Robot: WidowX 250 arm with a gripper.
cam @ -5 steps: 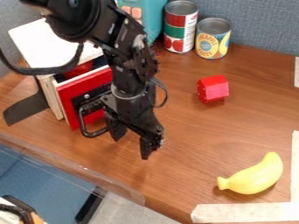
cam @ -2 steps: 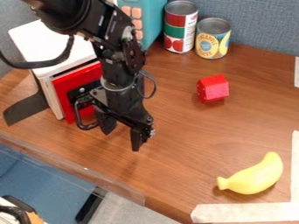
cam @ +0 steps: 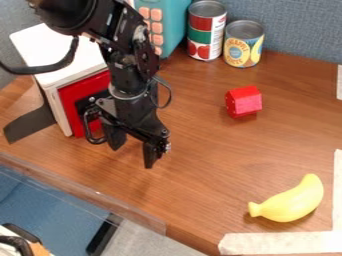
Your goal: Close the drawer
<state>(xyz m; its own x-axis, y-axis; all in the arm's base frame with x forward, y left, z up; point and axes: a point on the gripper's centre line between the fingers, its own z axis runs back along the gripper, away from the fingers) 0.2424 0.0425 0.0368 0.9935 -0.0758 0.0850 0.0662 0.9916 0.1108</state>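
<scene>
Drawer (cam: 71, 100) sits pushed in, its red front about flush with the white box (cam: 55, 47) at the left of a wooden table (cam: 207, 195).
A black gripper (cam: 133, 153), its two fingers spread apart, hangs before the drawer, partly hiding it; whether they touch is unclear. A yellow banana (cam: 290, 201) lies near right, a red block (cam: 244, 102) farther back.

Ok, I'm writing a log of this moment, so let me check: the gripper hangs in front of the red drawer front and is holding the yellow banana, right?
Not the banana part: in the camera view, the yellow banana lies on the table, well apart from the gripper, which does hang in front of the red drawer front.
</scene>
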